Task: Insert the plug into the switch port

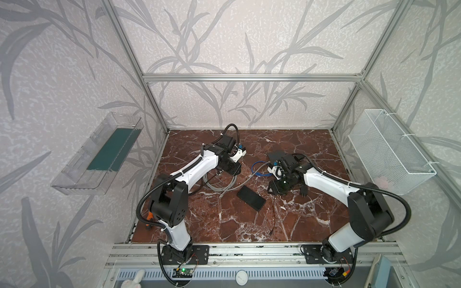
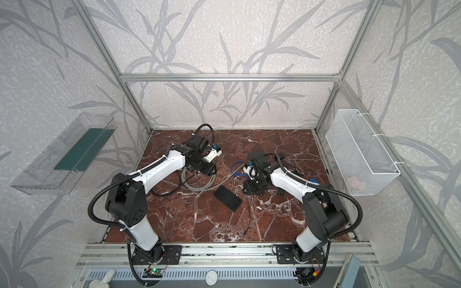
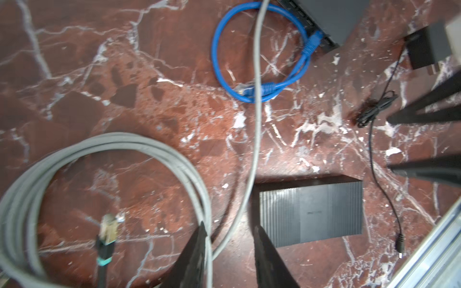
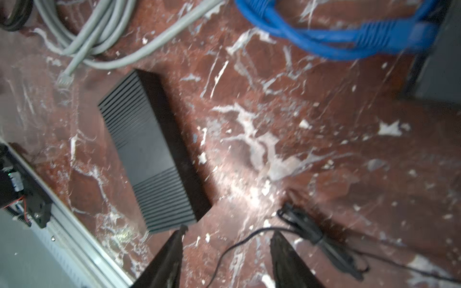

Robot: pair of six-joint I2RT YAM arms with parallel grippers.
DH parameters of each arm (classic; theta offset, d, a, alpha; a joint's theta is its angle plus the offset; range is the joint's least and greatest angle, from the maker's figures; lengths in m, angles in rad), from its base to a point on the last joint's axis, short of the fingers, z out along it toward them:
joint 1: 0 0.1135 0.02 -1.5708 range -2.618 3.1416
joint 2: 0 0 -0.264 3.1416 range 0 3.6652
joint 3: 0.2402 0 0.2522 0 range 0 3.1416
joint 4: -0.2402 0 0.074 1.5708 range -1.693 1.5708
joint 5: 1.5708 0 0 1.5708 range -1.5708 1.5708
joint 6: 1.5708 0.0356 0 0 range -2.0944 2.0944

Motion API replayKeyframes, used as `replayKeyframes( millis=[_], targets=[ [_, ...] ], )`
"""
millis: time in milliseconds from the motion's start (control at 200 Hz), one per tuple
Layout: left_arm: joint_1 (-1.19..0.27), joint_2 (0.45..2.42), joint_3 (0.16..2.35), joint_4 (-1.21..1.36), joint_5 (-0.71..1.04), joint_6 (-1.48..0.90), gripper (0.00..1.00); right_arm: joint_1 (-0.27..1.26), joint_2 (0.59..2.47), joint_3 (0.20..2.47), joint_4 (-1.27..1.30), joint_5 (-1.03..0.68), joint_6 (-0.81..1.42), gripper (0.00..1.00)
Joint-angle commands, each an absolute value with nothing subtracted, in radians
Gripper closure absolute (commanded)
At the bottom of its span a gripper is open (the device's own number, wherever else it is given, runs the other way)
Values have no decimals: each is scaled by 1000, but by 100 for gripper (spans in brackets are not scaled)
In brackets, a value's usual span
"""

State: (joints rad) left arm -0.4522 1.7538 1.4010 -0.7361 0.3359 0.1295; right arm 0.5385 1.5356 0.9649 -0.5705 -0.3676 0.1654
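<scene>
The black switch (image 3: 331,17) lies at the back right of the marble table (image 1: 311,224), in both top views (image 2: 258,154). A blue plug (image 3: 313,42) on a looped blue cable (image 1: 259,169) sits against its port row; how deep it sits I cannot tell. The cable's other plug (image 3: 249,91) lies loose. My left gripper (image 3: 230,227) hovers open over the grey cable (image 3: 257,124), with one strand beside a finger and nothing clamped. My right gripper (image 4: 229,230) is open above a thin black wire (image 4: 239,239), holding nothing.
A ribbed black box (image 1: 250,198) lies mid-table beside the grey coil (image 1: 217,182) and its clear plug (image 4: 65,79). A black cable with a gold plug (image 3: 108,229) lies inside the coil. A black power adapter (image 1: 303,190) sits by the right arm. Bins hang on both side walls.
</scene>
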Motion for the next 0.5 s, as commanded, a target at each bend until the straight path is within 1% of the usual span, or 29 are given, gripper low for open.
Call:
replayKeyframes(
  millis=[0,70,155,255,375,500],
  targets=[
    [-453,1758,1399,-728,314,65,61,626,1449,888,-595,-349,143,50],
    [-454,1768,1403,-718,269,21,60,683,1402,855,-604,-304,122,51],
    [-453,1773,1410,-705,237,-32,59,693,1387,848,-668,-287,194,53],
    [-455,1771,1411,-691,240,-84,59,714,1361,825,-727,-277,272,58],
    [-468,1738,1359,-656,281,-122,59,744,1294,799,-749,-215,317,57],
    [-516,1702,1298,-659,291,-163,60,744,1248,778,-767,-221,374,59]
  ],
)
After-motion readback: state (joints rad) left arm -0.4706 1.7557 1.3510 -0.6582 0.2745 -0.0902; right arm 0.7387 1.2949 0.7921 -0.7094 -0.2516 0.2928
